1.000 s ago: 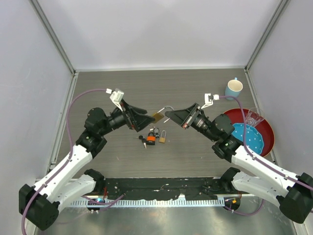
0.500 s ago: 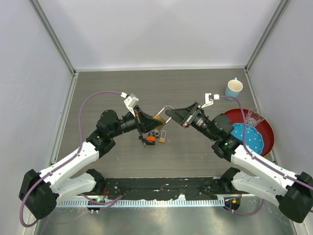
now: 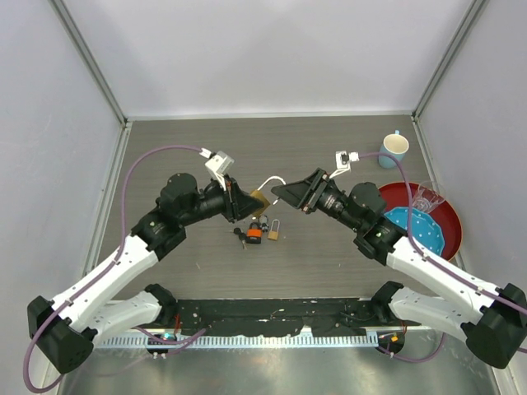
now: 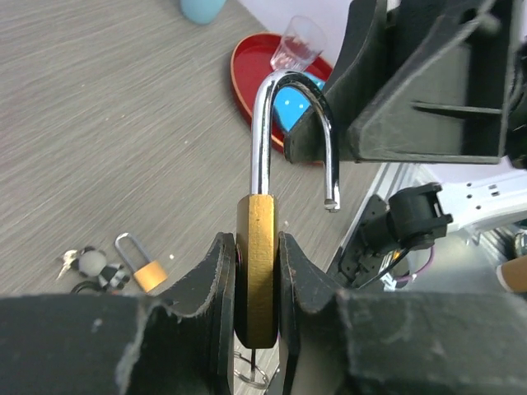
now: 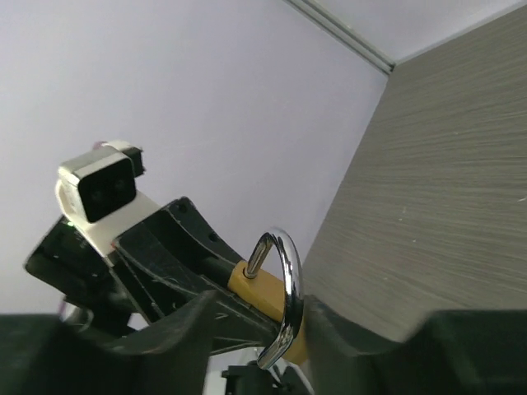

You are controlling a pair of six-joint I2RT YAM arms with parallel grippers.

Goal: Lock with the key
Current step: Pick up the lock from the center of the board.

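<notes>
Left wrist view gives the plainest look at the padlock (image 4: 257,271): its brass body stands on edge, pinched flat between the two fingers of the left gripper (image 4: 257,247). The steel shackle (image 4: 262,123) is swung open and rises toward the top of the frame, its free end hanging clear of the body. I judge the lock dense and rigid, heavy for its bulk. The brass flanks offer broad, flat holds, whereas the polished shackle is round and slick and likely to roll or pivot under a pinch, so pressing down on its crown looks safer than squeezing it. A thin wire ring (image 4: 247,372) peeps from under the body at the bottom edge, perhaps a key ring, though no key shows. Right wrist view adds what that one hides: the right gripper (image 5: 263,311) has its fingers parted with the shackle's arch in the gap, not clamped. Top external view alone places all this, held above the table (image 3: 165,140) at the centre of the frame. It also shows a small padlock (image 3: 272,231) with loose keys (image 3: 240,235) lying just below, and a red plate (image 3: 451,234) and blue cup (image 3: 394,149) at the right.
</notes>
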